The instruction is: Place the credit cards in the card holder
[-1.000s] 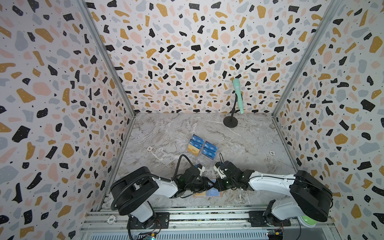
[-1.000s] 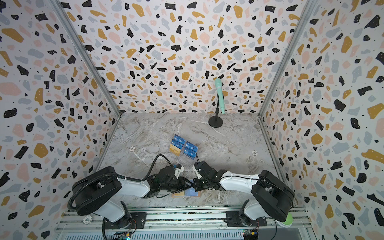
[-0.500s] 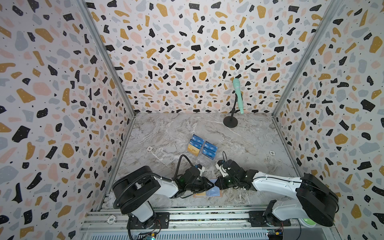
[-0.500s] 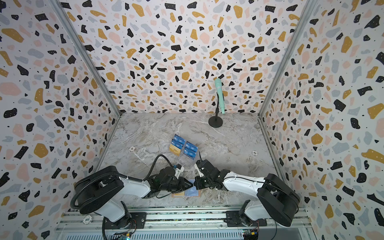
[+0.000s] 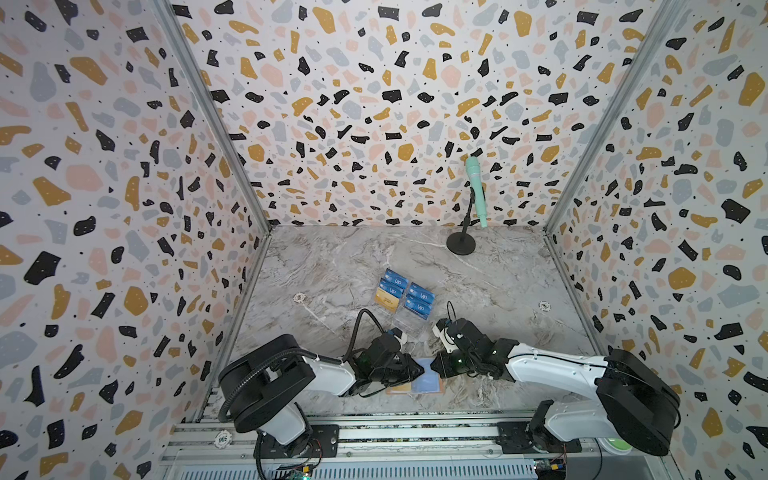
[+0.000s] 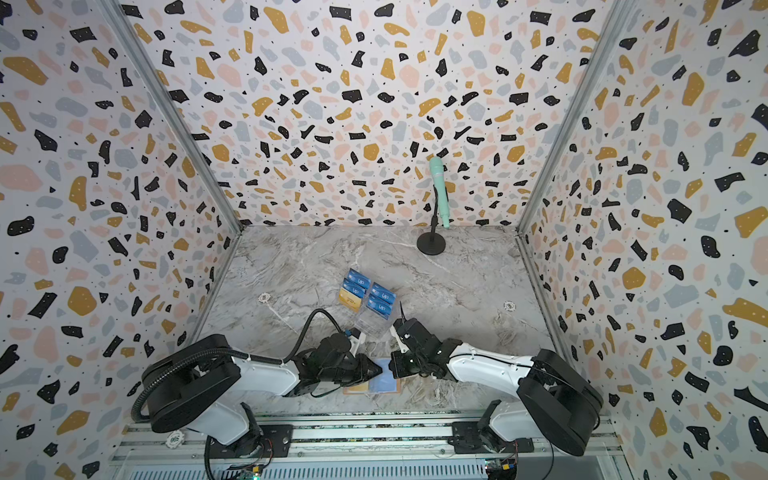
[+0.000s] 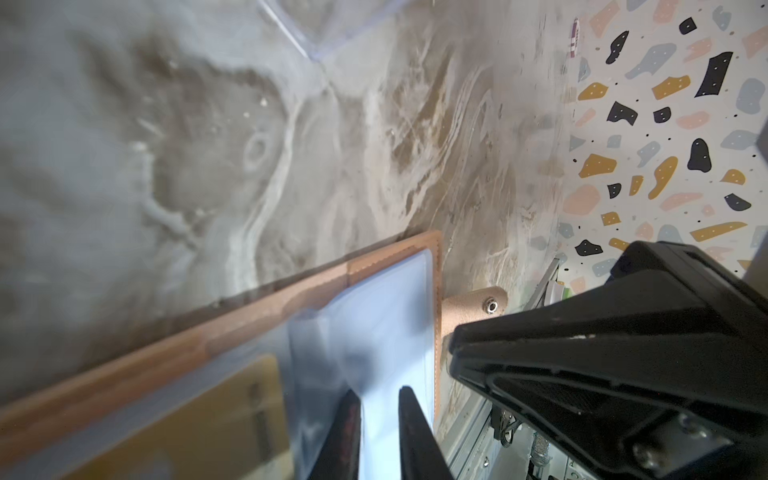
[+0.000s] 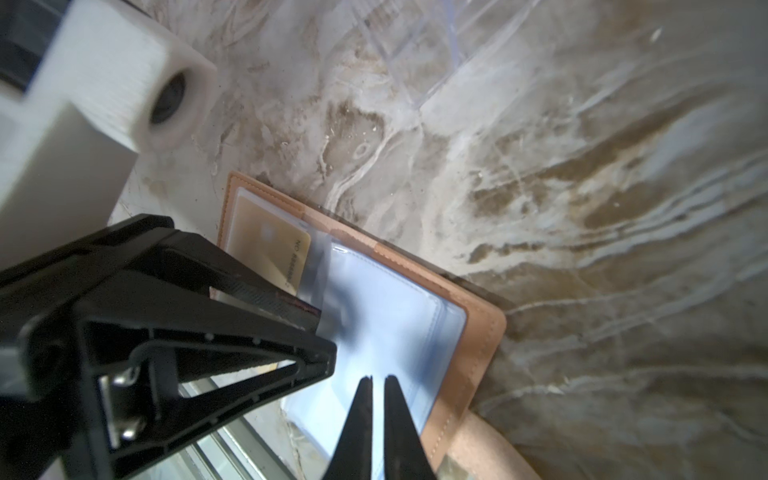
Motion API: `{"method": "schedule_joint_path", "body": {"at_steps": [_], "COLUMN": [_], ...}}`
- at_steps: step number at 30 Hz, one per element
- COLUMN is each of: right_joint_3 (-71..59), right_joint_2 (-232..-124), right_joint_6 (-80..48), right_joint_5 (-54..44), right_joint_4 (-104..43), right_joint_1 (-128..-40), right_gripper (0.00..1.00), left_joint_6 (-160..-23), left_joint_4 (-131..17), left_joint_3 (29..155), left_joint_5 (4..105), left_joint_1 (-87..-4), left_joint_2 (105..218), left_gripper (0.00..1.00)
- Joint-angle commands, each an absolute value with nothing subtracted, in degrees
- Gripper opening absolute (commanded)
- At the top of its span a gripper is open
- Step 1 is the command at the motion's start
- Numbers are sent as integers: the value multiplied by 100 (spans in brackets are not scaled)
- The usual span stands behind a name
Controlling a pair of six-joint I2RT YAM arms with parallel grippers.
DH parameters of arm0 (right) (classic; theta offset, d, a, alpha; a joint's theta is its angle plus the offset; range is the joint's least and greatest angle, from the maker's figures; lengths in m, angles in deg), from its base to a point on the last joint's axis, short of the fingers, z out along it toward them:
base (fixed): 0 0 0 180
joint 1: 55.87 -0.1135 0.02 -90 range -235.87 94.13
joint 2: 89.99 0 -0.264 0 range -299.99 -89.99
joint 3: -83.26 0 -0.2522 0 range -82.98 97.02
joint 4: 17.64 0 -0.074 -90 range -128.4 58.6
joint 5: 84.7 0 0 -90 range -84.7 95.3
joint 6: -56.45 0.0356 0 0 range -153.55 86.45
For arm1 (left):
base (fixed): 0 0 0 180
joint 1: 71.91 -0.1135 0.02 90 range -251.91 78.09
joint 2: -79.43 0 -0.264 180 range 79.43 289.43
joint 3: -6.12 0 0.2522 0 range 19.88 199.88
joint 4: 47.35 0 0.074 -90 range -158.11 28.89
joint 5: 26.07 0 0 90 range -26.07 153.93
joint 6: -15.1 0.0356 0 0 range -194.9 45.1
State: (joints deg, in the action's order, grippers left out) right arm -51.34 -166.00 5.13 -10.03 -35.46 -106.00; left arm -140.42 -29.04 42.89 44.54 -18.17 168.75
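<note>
Your left gripper [image 7: 379, 392] stood narrow around a clear sleeve [image 7: 374, 299] of the open card holder [image 8: 478, 332], grip unclear; your right gripper [image 8: 378, 379], pinched shut, pointed at the holder too.

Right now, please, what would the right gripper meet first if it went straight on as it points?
Probably the clear sleeve of the card holder, just ahead of the right gripper; the left gripper sits beside that line. Depth is unclear.

Right end effector [image 8: 377, 380] pinched closed, held low
</note>
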Motion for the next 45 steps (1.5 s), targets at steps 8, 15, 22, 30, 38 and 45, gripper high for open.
{"method": "schedule_joint_path", "body": {"at_steps": [8, 15, 22, 30, 38, 45], "right_joint_3": [-5228, -5504, -5646, -5671, -5679, -5701], "right_joint_2": [-16360, -16160, -16163, -16347, -16465, -16447], "right_joint_6": [587, 754, 811, 838, 844, 882], "right_joint_5": [-894, -1198, -1389, -1624, -1799, -1781], "right_joint_4": [-3637, -3331, -3145, -2934, -2873, -2874], "right_joint_1": [-10578, -10385, -10245, -10245, -10254, -10254], "right_gripper": [9, 8, 8, 8, 8, 8], "left_joint_6": [-14040, -14051, -13932, -13939, -13992, -14030], "left_joint_4": [-2706, -2508, -2426, -2212, -2077, -1957], "left_joint_3": [4186, 3971, 3891, 3769, 3636, 3518], "left_joint_5": [4501, 4491, 4412, 4316, 4343, 4402], "left_joint_1": [-1804, -1812, -1812, -1810, -1812, -1812], "left_joint_2": [16927, 16620, 16473, 16505, 16412, 16246], "left_gripper": [2, 0, 0, 0, 0, 0]}}
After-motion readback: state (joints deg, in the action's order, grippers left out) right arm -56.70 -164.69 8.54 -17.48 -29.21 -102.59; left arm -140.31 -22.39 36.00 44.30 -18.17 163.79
